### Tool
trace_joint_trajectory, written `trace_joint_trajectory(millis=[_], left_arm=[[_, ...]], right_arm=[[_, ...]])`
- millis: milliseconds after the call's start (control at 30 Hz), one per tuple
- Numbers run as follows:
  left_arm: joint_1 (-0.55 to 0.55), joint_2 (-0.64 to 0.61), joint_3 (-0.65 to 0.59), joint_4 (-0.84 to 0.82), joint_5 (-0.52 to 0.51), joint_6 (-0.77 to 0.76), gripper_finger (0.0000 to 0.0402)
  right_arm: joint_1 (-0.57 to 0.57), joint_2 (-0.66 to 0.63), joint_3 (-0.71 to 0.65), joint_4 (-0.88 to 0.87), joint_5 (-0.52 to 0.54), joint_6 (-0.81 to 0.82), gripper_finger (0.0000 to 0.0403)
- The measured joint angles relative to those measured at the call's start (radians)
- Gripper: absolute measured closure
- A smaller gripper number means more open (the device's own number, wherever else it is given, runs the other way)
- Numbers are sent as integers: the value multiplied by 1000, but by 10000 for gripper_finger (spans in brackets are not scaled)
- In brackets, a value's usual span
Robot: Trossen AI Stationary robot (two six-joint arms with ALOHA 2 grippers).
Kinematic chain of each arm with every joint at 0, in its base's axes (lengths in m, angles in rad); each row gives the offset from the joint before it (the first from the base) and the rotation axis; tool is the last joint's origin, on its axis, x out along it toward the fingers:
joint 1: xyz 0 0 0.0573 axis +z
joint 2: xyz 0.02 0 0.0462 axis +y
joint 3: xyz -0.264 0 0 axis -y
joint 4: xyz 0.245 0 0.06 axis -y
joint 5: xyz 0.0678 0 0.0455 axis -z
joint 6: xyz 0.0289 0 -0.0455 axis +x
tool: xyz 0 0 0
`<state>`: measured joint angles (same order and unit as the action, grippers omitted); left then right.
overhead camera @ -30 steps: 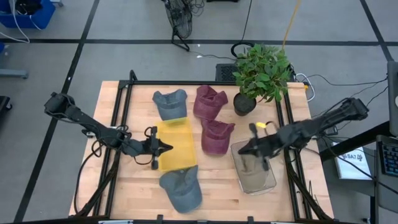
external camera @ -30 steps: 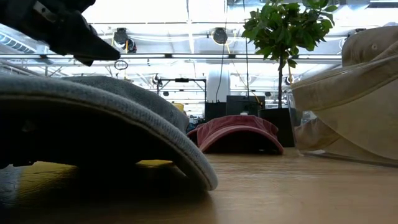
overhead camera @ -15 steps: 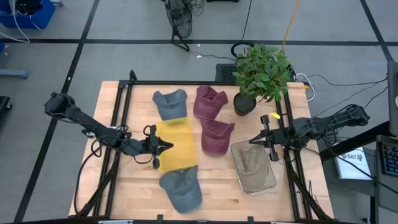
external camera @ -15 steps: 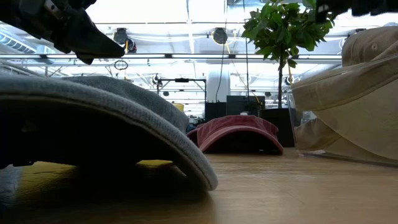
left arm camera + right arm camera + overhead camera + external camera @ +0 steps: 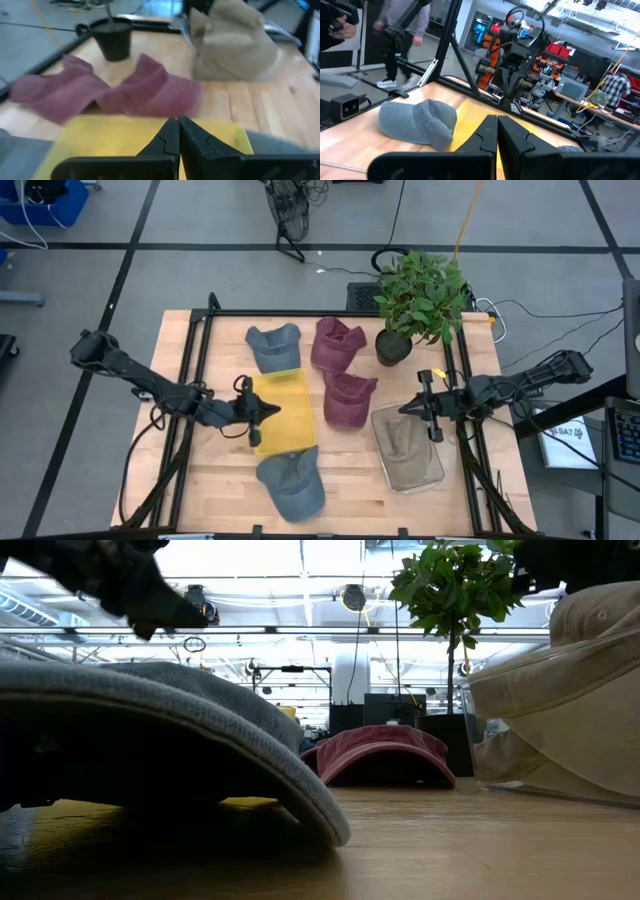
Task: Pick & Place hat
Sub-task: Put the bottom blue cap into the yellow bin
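Across the pale wooden tabletop (image 5: 210, 480) lie two grey-blue caps (image 5: 273, 345) and two maroon caps (image 5: 338, 344) around a yellow plastic bin; one tan cap (image 5: 405, 442) sits in the clear plastic bin (image 5: 434, 470). Having lifted away from that bin, the right gripper (image 5: 404, 409) is clenched and empty, so that placement looks done. Beside the yellow bin's edge, the left gripper (image 5: 275, 410) hovers, clenched and empty.

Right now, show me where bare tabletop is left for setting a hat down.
Bare wooden tabletop lies at the near left corner, beside the grey-blue cap, and between that cap and the clear plastic bin. The middle is crowded with the yellow bin and maroon caps.
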<state>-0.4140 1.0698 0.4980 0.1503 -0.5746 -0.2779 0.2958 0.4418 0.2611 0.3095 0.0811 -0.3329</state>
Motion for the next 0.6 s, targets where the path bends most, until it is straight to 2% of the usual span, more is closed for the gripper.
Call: trace_joint_trajectory(millis=[233, 400, 500, 600], left_arm=[[-41, 162, 300, -285, 5, -52, 394], [-102, 347, 521, -450, 29, -189, 391], [-145, 469, 660, -498, 94, -205, 390], [-188, 601, 815, -596, 105, -202, 390]], right_arm=[[0, -17, 0, -7, 0, -1, 403], [0, -17, 0, -7, 0, -6, 403], [0, -17, 0, 5, 0, -26, 403], [0, -17, 0, 20, 0, -30, 403]])
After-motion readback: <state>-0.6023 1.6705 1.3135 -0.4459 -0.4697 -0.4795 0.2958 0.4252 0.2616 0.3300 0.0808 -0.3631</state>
